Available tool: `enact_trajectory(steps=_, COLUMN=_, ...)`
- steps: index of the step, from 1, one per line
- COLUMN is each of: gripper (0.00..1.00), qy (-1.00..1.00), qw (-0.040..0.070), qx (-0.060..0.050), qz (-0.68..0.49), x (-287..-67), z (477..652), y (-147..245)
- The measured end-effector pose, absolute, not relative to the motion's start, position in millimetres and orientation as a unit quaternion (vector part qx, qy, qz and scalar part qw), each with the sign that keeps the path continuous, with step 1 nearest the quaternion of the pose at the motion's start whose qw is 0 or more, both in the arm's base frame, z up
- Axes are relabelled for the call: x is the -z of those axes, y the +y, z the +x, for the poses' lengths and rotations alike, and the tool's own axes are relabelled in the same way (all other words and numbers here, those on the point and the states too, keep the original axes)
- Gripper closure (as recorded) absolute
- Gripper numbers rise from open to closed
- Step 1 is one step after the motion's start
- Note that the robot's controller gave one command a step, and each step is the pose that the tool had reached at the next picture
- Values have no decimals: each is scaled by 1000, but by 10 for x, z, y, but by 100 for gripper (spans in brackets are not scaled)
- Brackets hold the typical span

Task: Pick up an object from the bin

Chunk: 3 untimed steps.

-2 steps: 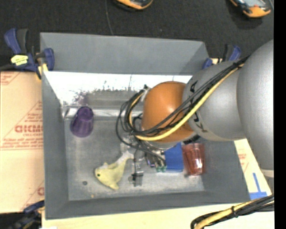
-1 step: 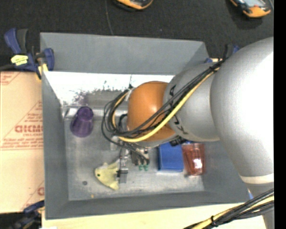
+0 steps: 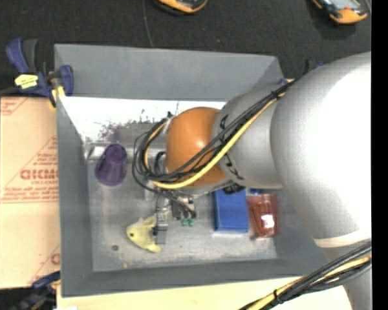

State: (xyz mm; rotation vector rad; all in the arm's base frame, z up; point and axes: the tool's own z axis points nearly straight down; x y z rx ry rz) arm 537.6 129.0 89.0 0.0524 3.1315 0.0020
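A small pale yellow thing (image 3: 141, 236) with a bumpy, uneven shape lay on the floor of the bin, near the front wall and a bit left of the middle. The gripper (image 3: 160, 228) was down low right at the yellow thing's right edge, and its tip looked like it was touching that edge or was just beside it. I could not tell if the gripper was open, closed, or holding anything, because it was dark and partly hidden there. Just above the gripper sat the round orange cover (image 3: 189, 141) on the robot's wrist. Black and yellow cables (image 3: 142, 157) looped around the cover on its left side. The big silver arm (image 3: 310, 141) came in from the right and hid much of the right side of the bin. To the right of the gripper lay a blue block (image 3: 230, 213), flat on the floor. Just beside it, further right, lay a red see-through block (image 3: 264, 215) with a white spot on it. The two blocks were very close together. Well apart from them, on the left side of the floor and further back, was a purple cup (image 3: 111, 165). Tiny dark crumbs (image 3: 119, 128) were sprinkled along the back, behind the cup. The grey bin (image 3: 181, 70) had sloping walls all around.
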Motion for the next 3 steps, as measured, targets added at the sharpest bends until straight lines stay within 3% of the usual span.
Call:
enact_trajectory(steps=1, gripper=0, qy=993, qw=6, qx=0, qz=-115, x=-817, z=5222, y=1125)
enact_trajectory(steps=2, gripper=100, qy=998, qw=7, qx=-1, qz=-57, x=-700, z=5152, y=1137)
enact_trajectory(steps=3, gripper=100, qy=998, qw=7, qx=-2, qz=-57, x=-700, z=5152, y=1138)
